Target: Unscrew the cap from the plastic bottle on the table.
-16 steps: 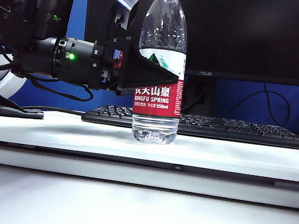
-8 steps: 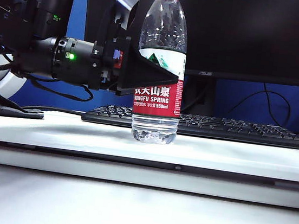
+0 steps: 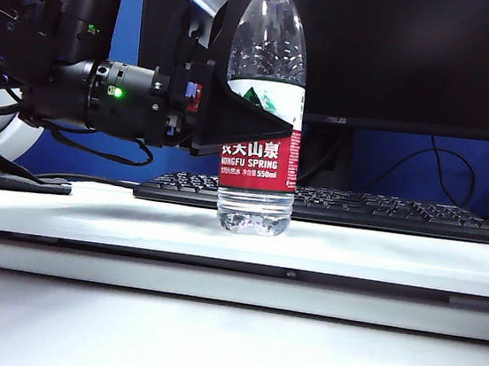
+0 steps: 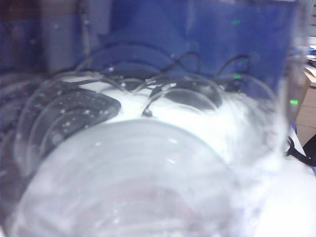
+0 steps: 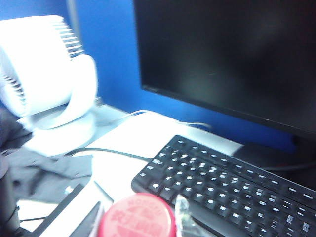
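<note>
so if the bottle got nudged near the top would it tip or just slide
Probably tip: the plastic bottle is tall on a narrow base, on the smooth table. It looks nearly empty, so likely light. For now the left gripper at its middle should steady it.

The plastic bottle (image 3: 266,105) is of clear, glossy plastic with ribs and small drops inside, and its label has a shiny red and white film. The cap (image 5: 137,217) is red plastic, rather matt, with raised letters on top. The desk (image 3: 378,257) looks smooth, white and matt. The keyboard (image 5: 232,185) is black matt plastic. The left gripper (image 3: 235,115) has matt black jaws.
</note>
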